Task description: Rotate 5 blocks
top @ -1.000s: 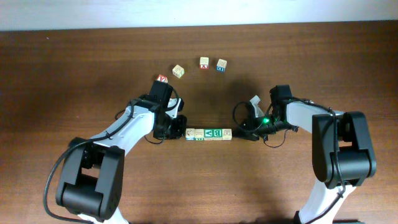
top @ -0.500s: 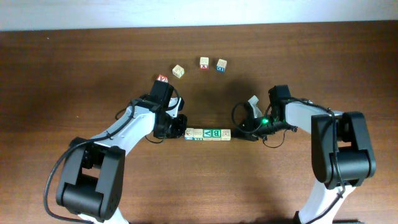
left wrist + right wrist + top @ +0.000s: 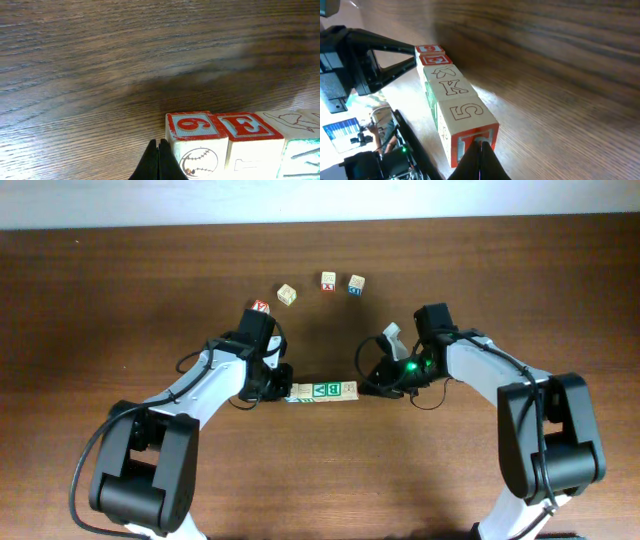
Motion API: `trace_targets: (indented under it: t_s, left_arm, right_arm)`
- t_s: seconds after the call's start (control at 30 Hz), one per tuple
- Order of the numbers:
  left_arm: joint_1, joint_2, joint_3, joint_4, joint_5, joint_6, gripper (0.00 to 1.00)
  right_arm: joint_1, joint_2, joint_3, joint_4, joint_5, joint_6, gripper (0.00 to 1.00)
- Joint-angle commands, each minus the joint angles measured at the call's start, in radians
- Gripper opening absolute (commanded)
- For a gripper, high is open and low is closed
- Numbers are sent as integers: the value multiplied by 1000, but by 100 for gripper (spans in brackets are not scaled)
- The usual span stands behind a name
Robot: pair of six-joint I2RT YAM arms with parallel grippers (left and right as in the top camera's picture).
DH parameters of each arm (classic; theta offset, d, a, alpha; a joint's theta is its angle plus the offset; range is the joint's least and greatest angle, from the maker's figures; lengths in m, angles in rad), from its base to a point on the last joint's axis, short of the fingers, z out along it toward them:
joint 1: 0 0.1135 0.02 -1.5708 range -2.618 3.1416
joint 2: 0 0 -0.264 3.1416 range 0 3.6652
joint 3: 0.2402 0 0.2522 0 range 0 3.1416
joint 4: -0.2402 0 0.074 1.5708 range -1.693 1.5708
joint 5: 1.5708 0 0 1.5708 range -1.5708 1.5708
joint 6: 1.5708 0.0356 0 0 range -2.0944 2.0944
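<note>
Both claws are pinched together with nothing held. The left claw (image 3: 159, 159) has its tips closed to a point, right at the end face of the "9" block (image 3: 192, 127). The right claw (image 3: 481, 157) is closed the same way, nosed up to the "5" block (image 3: 465, 117) at the far end. Between them the row of five blocks (image 3: 322, 391) tilts up off the tabletop (image 3: 150, 280) at its right-claw end, face to face and slightly askew, its left-claw end a touch nearer the robot. The red "V" cube (image 3: 261, 307) sits loose beyond the row, well apart.

This looks like a swing of the whole row as one piece. To do it cleanly, I'd push the two ends opposite ways in equal measure, with the tips low on the end faces. A light squeeze along the row should stop any joint opening. Go slow, because a line like this will likely buckle mid-row if one end leads.
</note>
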Motion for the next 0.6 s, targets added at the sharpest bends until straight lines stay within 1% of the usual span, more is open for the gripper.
trace_targets:
  t_s: [0.0, 0.1, 0.27, 0.37, 0.57]
  left_arm:
    - [-26, -24, -3, 13, 124, -6, 0]
    - [-26, -24, -3, 13, 124, -6, 0]
    - [-26, -24, -3, 13, 123, -6, 0]
    - [-26, -24, -3, 13, 124, -6, 0]
    - [-15, -24, -3, 15, 128, -19, 0]
  right_arm:
    - [78, -38, 55, -6, -52, 1, 4]
    - [87, -50, 73, -33, -52, 1, 4]
    - [159, -51, 126, -55, -3, 27, 4]
    - [184, -51, 145, -56, 5, 38, 4]
    - [239, -51, 175, -52, 83, 91, 4]
